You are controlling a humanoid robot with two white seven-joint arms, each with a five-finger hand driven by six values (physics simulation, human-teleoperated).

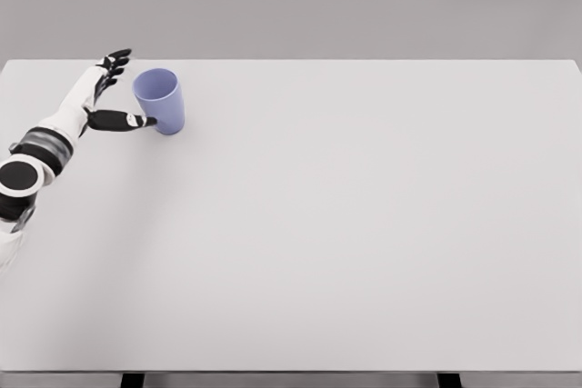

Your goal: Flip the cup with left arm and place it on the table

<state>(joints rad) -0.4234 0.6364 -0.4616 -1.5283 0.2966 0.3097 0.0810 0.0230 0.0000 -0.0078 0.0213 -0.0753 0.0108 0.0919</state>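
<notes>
Cup, blue-lilac, standing at the far left of the white worktop, near its back edge. Mouth up, open rim facing the camera slightly, the body narrowing toward the base.

Left hand just beside the cup on its left. Its arm enters from the lower left, white segments with dark joints, forearm running up and away across the worktop corner. Fingers apart, extended and pointing toward the back edge, clear of the cup wall. Thumb stretched out sideways to the right, its tip touching or very nearly touching the lower part of the cup; contact cannot be told for sure. Nothing clamped.

Grey wall beyond the back edge. Two dark table supports show under the front edge at the bottom of the view.
</notes>
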